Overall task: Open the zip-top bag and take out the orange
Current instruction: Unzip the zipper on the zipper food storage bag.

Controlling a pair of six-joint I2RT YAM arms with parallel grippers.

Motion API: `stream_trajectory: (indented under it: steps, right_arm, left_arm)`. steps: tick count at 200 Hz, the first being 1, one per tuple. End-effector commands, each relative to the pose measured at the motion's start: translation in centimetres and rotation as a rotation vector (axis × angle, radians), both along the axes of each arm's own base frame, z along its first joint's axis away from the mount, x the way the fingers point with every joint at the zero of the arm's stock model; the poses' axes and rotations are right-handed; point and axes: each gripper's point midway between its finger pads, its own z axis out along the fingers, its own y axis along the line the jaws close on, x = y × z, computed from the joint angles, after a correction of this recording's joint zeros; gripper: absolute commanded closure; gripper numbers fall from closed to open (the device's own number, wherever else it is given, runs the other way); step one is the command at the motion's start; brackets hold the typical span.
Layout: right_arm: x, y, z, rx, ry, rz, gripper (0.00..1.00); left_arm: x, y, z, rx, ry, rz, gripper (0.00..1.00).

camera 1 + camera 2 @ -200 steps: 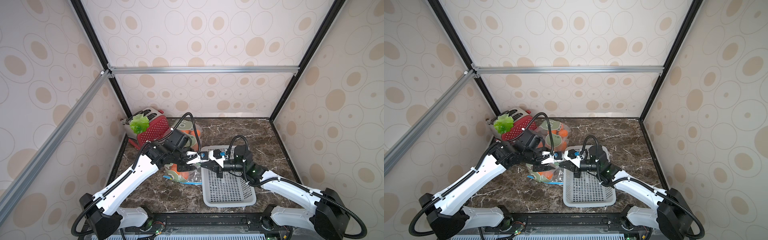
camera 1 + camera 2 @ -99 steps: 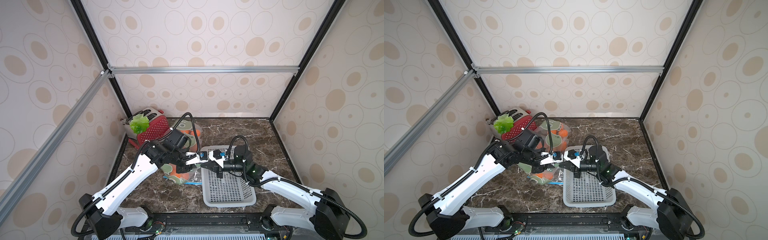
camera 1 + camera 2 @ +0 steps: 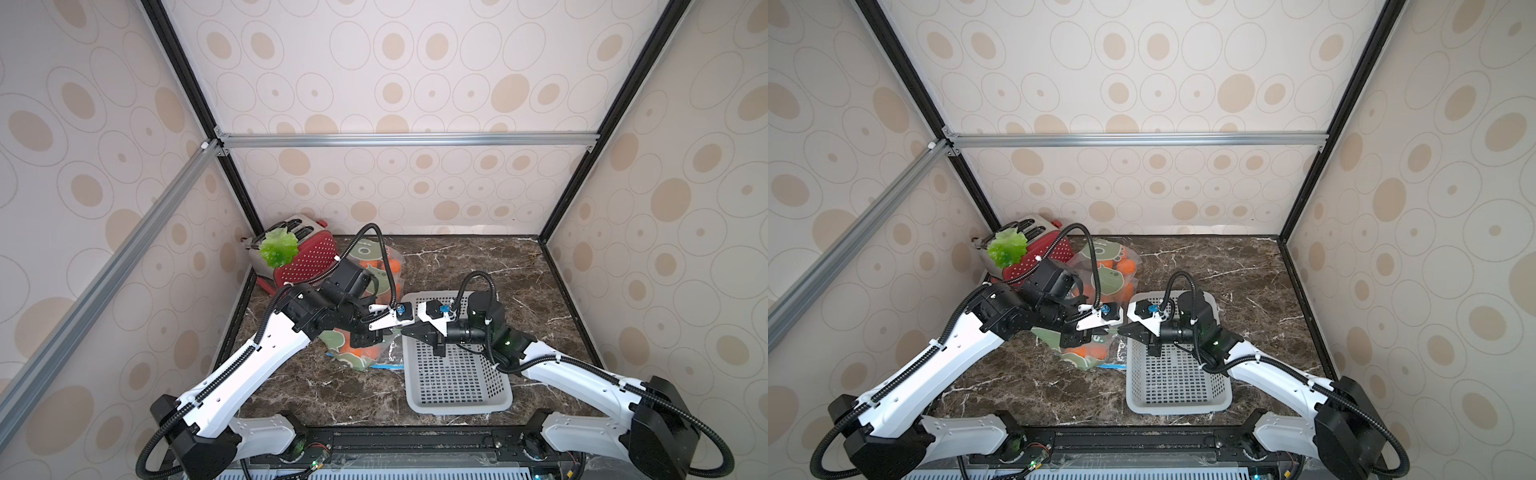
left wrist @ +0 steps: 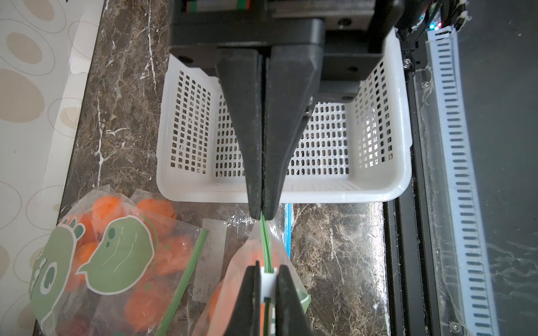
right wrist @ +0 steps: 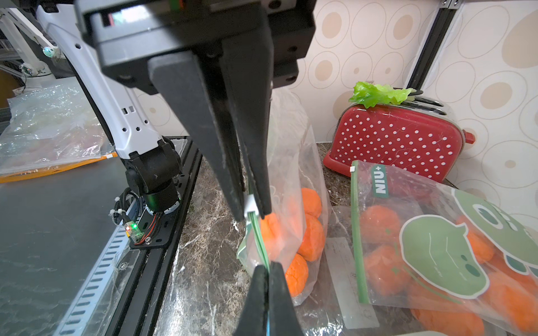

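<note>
A clear zip-top bag (image 3: 360, 354) (image 3: 1088, 357) with green print hangs upright between my two grippers, just left of the basket. Several oranges (image 5: 311, 238) show through it. My left gripper (image 4: 269, 269) (image 3: 395, 328) is shut on the white slider (image 4: 269, 279) of the green zip. Facing it tip to tip, my right gripper (image 5: 268, 266) (image 3: 1121, 330) is shut on the green zip strip (image 5: 259, 241) at the bag's top edge. In both wrist views the zip runs straight from one gripper to the other.
A second printed bag of oranges (image 3: 374, 257) (image 5: 436, 247) lies behind, towards the red dotted toaster (image 3: 307, 257) with a lettuce leaf (image 3: 278, 247) on top. A white perforated basket (image 3: 457, 405) (image 4: 320, 195) stands to the right, under my right arm.
My left gripper has closed from about half open onto the zip slider. The bag has shifted slightly. The right gripper has kept its hold and place.
</note>
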Motion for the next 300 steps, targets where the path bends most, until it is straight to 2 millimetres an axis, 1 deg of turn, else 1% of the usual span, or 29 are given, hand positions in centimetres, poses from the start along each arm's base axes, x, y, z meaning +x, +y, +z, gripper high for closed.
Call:
stream_trajectory:
  steps: [1,23,40,64,87,127,161,177,210,238,251,265,300]
  right_arm:
    - [0.4,-0.5,0.6,0.015,-0.07,-0.05,1.0]
    - [1.3,-1.6,1.4,0.053,-0.143,-0.144,1.0]
    - [1.6,-2.1,1.7,0.062,-0.172,-0.179,1.0]
    - [1.7,-2.2,1.8,0.065,-0.19,-0.192,1.0]
    - [2.5,-2.7,1.9,0.064,-0.207,-0.249,1.0]
    - [3.0,-3.0,2.0,0.073,-0.212,-0.288,1.0]
    - [4.0,-3.4,1.8,0.068,-0.215,-0.345,1.0]
    - [4.1,-3.4,1.9,0.069,-0.216,-0.351,1.0]
    - [4.4,-3.9,2.2,0.084,-0.235,-0.385,1.0]
    - [5.0,-4.4,2.6,0.1,-0.24,-0.436,1.0]
    - [5.1,-4.6,2.6,0.1,-0.242,-0.449,1.0]
    - [5.4,-4.8,2.5,0.1,-0.243,-0.463,1.0]
    - [5.4,-4.7,2.5,0.1,-0.241,-0.463,1.0]
  left_arm:
    - [0.4,1.5,0.6,0.033,-0.052,0.048,1.0]
    - [1.3,2.8,1.1,0.058,-0.089,0.153,1.0]
    - [1.3,3.6,1.4,0.08,-0.086,0.195,1.0]
    - [1.5,4.5,1.6,0.101,-0.112,0.227,1.0]
    - [1.6,5.6,2.7,0.106,-0.147,0.276,1.0]
    - [1.7,7.4,4.4,0.076,-0.24,0.362,1.0]
    - [1.0,9.1,5.5,0.084,-0.246,0.426,1.0]
    - [1.3,10.3,5.8,0.103,-0.261,0.495,1.0]
    - [0.7,11.6,5.8,0.128,-0.244,0.546,1.0]
    - [-0.4,13.5,5.6,0.193,-0.219,0.59,1.0]
    - [-0.5,14.4,5.7,0.218,-0.218,0.628,1.0]
    - [-0.9,14.8,5.8,0.23,-0.21,0.637,1.0]
    - [-1.4,15.2,6.2,0.214,-0.201,0.653,1.0]
